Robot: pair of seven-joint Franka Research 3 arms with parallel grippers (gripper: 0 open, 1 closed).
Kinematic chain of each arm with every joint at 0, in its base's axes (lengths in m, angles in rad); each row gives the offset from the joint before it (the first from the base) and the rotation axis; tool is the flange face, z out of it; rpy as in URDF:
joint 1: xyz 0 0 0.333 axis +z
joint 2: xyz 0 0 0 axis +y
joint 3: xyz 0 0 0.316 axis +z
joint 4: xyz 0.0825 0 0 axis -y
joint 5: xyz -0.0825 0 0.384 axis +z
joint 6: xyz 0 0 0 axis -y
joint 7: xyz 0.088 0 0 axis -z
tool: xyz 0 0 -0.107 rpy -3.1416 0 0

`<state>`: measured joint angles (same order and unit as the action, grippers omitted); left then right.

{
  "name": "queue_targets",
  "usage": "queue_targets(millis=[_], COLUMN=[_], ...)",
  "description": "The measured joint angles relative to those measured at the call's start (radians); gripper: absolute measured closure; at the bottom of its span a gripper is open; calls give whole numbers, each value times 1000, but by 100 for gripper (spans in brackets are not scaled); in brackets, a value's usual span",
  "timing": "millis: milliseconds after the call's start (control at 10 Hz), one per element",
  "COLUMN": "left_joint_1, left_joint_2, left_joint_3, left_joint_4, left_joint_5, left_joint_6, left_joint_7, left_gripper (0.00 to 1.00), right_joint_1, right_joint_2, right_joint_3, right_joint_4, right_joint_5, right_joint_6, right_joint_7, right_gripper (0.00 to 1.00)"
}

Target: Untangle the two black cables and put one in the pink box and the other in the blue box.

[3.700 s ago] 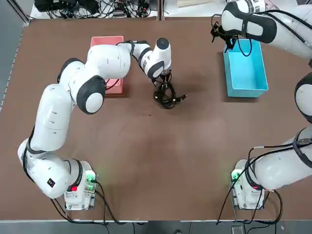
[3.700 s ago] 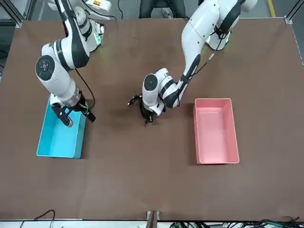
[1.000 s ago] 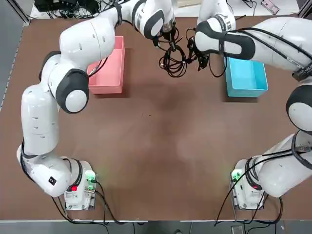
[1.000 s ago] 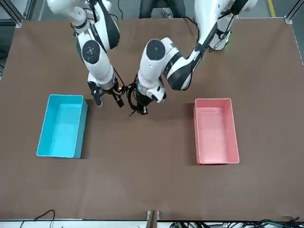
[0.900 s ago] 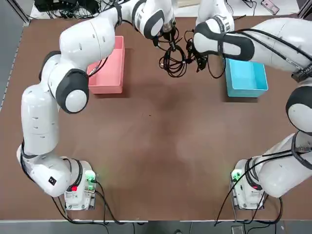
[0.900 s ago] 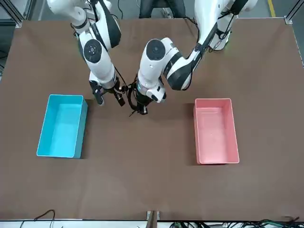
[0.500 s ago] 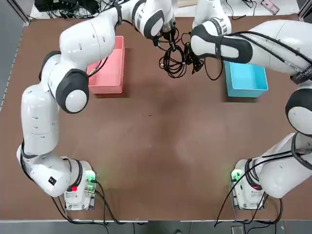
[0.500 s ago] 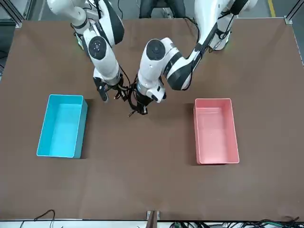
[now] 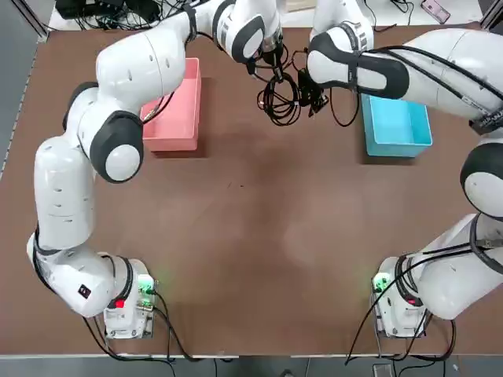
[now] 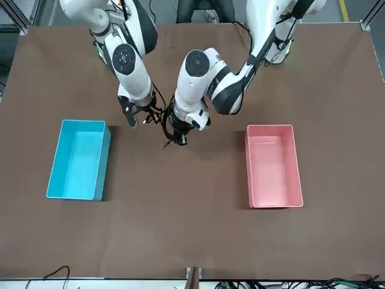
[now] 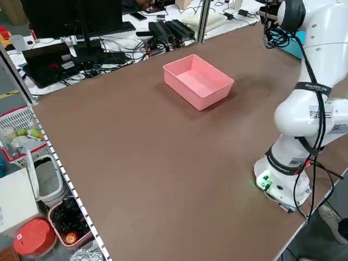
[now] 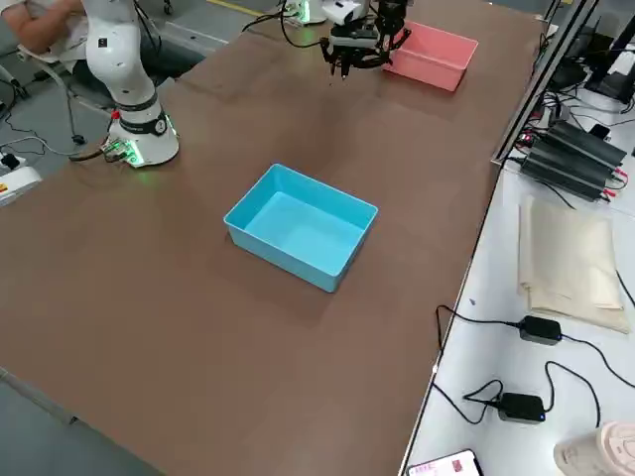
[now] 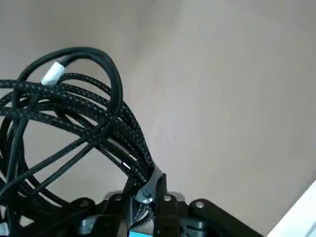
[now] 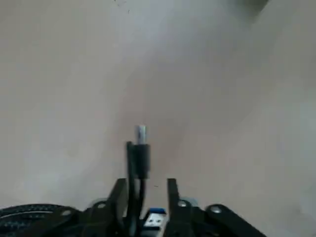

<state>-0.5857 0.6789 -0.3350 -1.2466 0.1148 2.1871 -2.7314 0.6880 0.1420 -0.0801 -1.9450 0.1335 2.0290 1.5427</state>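
The right gripper (image 14: 146,210) has moved in beside the left gripper (image 13: 147,197). The 2 cables (image 13: 74,118) hang looped above the desk (image 9: 244,236), pinched in the left gripper. The right gripper's fingers stand apart around a plug end. Nearby are the pink box (image 9: 174,118) and blue box (image 9: 397,127).

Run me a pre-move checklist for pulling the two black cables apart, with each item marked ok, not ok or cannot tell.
1. Left gripper closed on the cable bundle: ok, held above the table.
2. Right gripper at a cable end: ok, a plug stands between its fingers.
3. Right grip firm enough to pull: cannot tell.
4. Cables separated: not ok, loops cross in one tangle.
5. Pink box ready to receive: ok, upright, bare inside.
6. Blue box ready to receive: ok, upright, bare inside.
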Motion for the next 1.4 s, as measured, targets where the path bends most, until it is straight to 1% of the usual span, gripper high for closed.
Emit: queue_targets(millis=[100, 200, 400, 600, 800, 1000, 1200, 1400], left_joint_1=[0, 1, 2, 3, 6, 12, 34, 84], left_joint_2=[0, 0, 0, 0, 0, 0, 1, 2], left_joint_3=[0, 0, 0, 0, 1, 7, 16, 18], left_joint_4=[0, 0, 0, 0, 0, 0, 0, 0], left_joint_5=[0, 0, 0, 0, 0, 0, 0, 0], left_joint_6=[0, 0, -4, -15, -29, -34, -61, -128], left_joint_7=[0, 0, 0, 0, 0, 0, 14, 56], left_gripper=[81, 81, 81, 81, 81, 81, 81, 81], right_joint_1=[0, 0, 0, -4, -41, -120, -202, -302], right_joint_2=[-1, -1, -1, -2, -5, -8, -10, -11], right_joint_3=[-1, -1, -2, -9, -14, -20, -24, -27], right_joint_4=[9, 17, 25, 47, 107, 183, 240, 265], right_joint_5=[0, 0, 1, 1, 0, 0, -1, -29], right_joint_6=[-14, -26, -41, -87, -194, -318, -415, -440], right_joint_7=[0, 0, 0, -3, -49, -162, -309, -479], right_gripper=[70, 76, 94, 94, 94, 94, 94, 94])
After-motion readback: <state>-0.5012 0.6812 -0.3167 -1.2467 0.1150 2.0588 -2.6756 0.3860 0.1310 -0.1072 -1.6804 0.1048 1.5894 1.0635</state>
